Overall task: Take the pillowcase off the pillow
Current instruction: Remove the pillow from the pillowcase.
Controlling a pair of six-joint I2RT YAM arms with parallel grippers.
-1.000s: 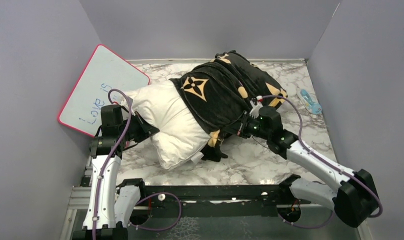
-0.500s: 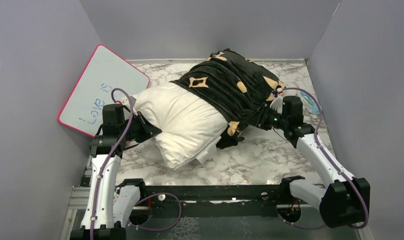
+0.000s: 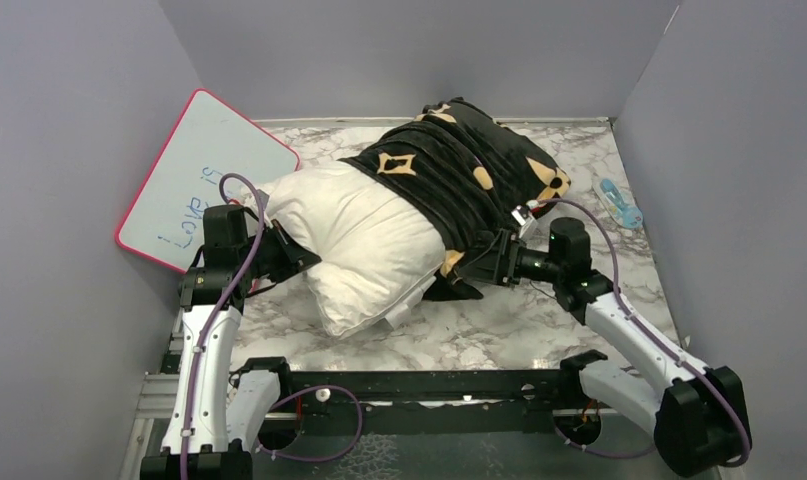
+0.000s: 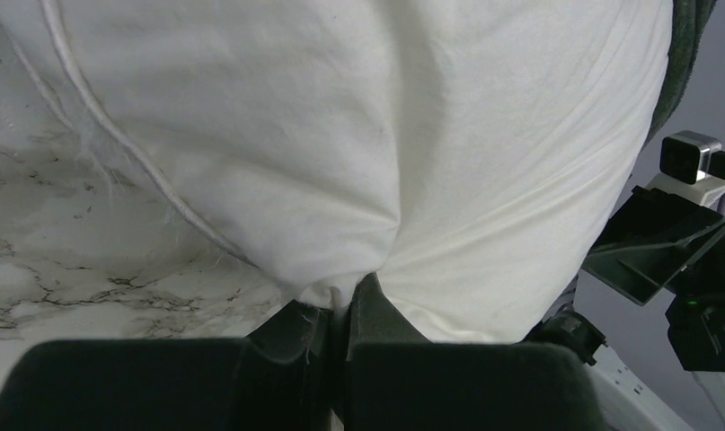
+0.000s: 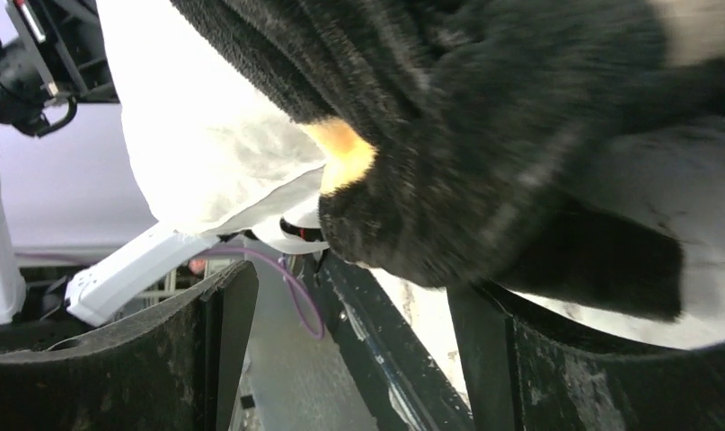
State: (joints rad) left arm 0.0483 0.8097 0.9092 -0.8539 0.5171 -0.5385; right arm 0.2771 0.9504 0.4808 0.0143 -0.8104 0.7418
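At the far left a pink-rimmed whiteboard (image 3: 204, 180) with blue handwriting leans against the side wall, its lower edge down by the marbled table (image 3: 539, 320). Just beside it the left gripper (image 3: 297, 258) is clenched on a fold of the pillow (image 3: 359, 235) at that cushion's left end. The left wrist view shows its fingers (image 4: 376, 310) pressed together with white cloth bunched between them.

The pillow lies slantwise across the middle of the table, its near-left half bare. The pillowcase (image 3: 459, 170) covers only the far-right half. It is rucked into folds, and its open hem runs across the cushion's middle. A black corner of it with a tan patch droops at the near edge, down toward the table.

The right gripper (image 3: 476, 270) sits at that corner, pointing left, its fingers (image 5: 161, 359) released and spread wide. In the right wrist view the hanging fabric fills the space just ahead of and above the gap and lies over the tip of one finger. Whether it touches the other cannot be told, and nothing is clamped.

Farther right, well apart from the arms, a small light-blue object (image 3: 619, 203) lies on the table near the wall.
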